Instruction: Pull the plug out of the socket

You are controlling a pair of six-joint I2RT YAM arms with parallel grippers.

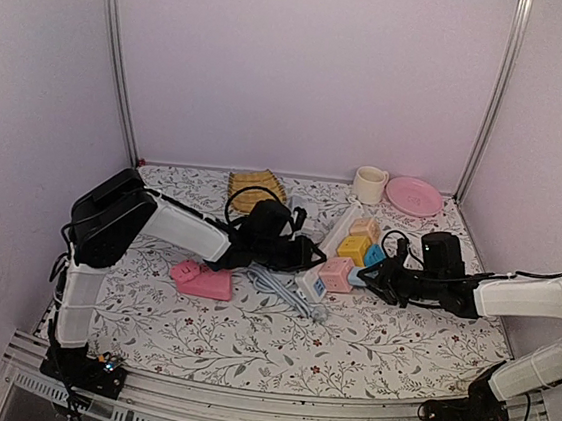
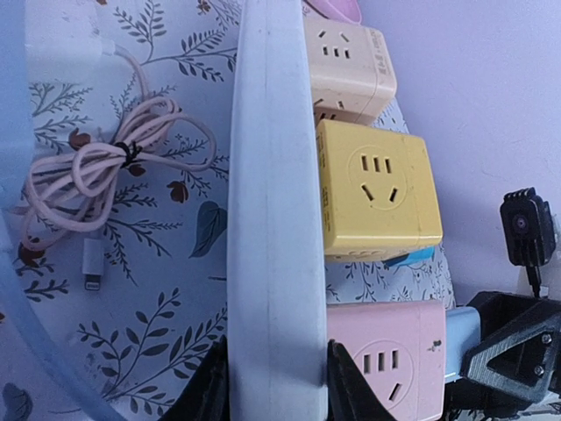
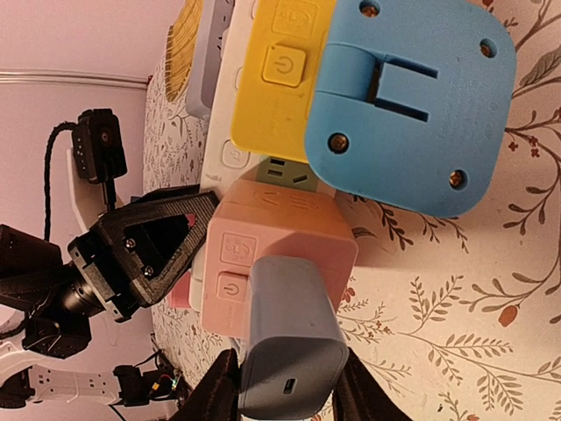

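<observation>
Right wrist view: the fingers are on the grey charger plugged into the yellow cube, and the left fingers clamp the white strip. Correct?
No: the grey charger is plugged into the pink cube, not the yellow cube, as the right wrist view shows. The left fingers do clamp the white strip.

**Three cameras, one shared strip**

The overhead camera looks down from behind the arms, taking in the whole table (image 1: 246, 353) as far as the back wall (image 1: 306, 72). The left wrist camera sits very close, sighting along the white power strip (image 2: 276, 219). The right wrist camera, equally close, faces the grey plug (image 3: 289, 324), apparently from the opposite side. All three share the pink cube (image 1: 337, 274).
</observation>
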